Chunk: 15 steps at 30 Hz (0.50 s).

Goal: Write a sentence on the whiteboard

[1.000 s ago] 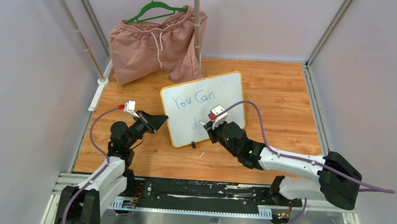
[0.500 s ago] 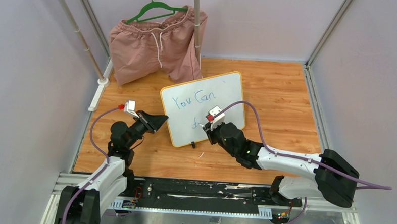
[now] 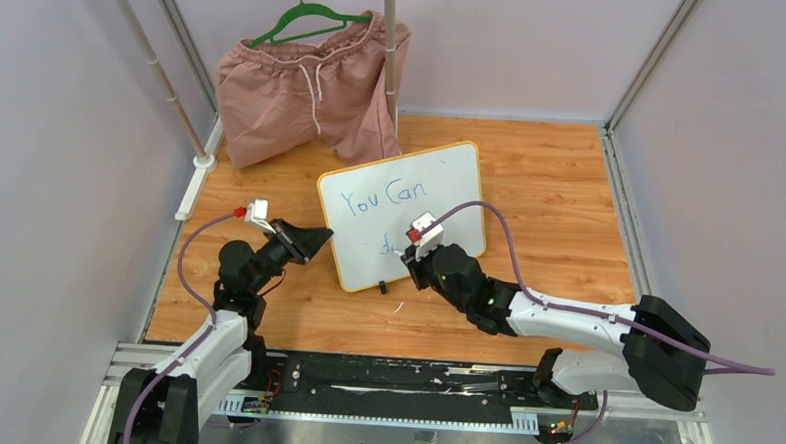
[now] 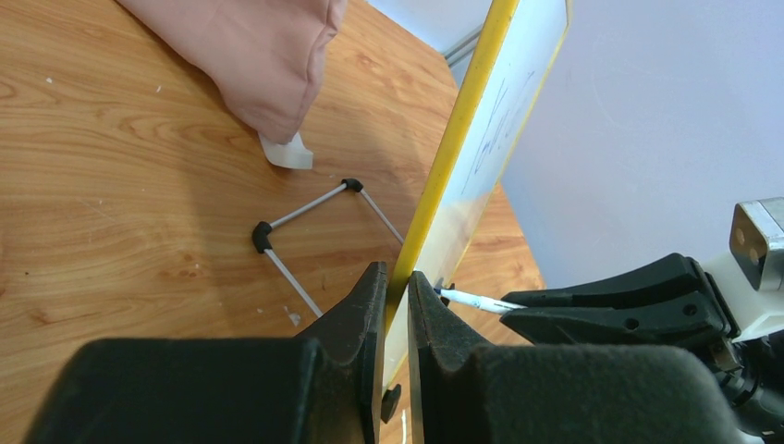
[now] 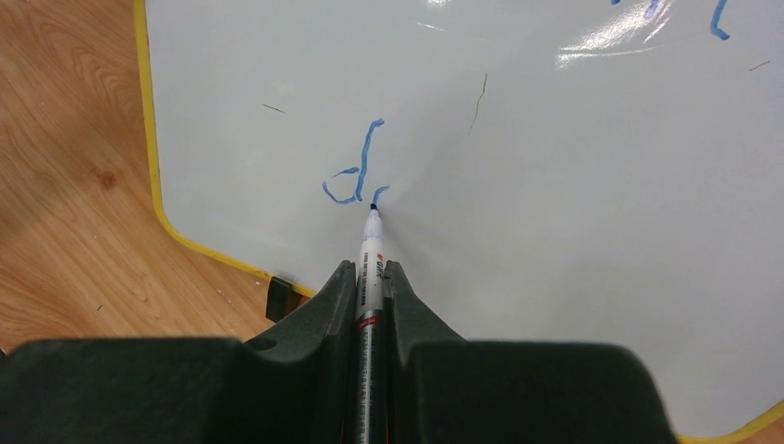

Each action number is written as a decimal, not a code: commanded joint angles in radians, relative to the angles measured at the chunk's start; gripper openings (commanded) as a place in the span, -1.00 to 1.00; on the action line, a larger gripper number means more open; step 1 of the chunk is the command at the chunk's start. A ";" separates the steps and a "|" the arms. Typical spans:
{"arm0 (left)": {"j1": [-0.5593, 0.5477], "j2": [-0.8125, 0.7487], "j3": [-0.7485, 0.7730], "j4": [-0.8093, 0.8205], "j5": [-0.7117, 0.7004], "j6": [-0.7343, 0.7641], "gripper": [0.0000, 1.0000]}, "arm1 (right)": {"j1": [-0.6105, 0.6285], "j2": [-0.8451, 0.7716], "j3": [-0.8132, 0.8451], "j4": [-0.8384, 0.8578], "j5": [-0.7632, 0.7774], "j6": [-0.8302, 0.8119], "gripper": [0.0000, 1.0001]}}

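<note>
Left fingers [image 4: 356,314] pinch the whiteboard [image 3: 451,185], right fingers [image 5: 324,324] grip a marker [image 5: 372,268]; pink shorts [image 3: 305,88] hang behind.

The right hand [image 5: 370,276] pinches a slim white marker [image 5: 373,242], its black tip touching the glossy white, yellow-framed whiteboard [image 5: 573,240] at five o'clock of a blue handwritten "d" [image 5: 359,171]. Wooden counter [image 5: 65,203] shows at nine o'clock.

White whiteboard [image 3: 451,180], yellow-framed, blue lettering [image 3: 382,197] — white marker [image 5: 372,250], pink shorts [image 3: 295,88], green hanger [image 3: 340,18], wood-grain table [image 3: 551,189].
</note>
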<state>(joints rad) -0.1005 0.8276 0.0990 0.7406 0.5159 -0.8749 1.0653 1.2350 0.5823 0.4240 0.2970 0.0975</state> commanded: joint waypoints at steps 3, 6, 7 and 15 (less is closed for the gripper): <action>-0.002 -0.003 -0.001 0.049 0.012 -0.010 -1.00 | 0.013 -0.011 0.011 -0.062 0.058 0.026 -1.00; -0.002 -0.003 -0.001 0.049 0.012 -0.010 -1.00 | 0.012 -0.013 0.014 -0.073 0.078 0.027 -1.00; -0.003 -0.004 -0.001 0.049 0.012 -0.010 -1.00 | 0.012 -0.013 0.017 -0.077 0.085 0.026 -1.00; -0.002 -0.009 -0.004 0.049 0.013 -0.012 -1.00 | 0.006 -0.015 0.038 -0.088 0.129 0.018 -1.00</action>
<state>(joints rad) -0.1005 0.8276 0.0990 0.7406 0.5159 -0.8745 1.0672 1.2312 0.5880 0.3637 0.3462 0.1154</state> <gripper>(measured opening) 0.150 0.150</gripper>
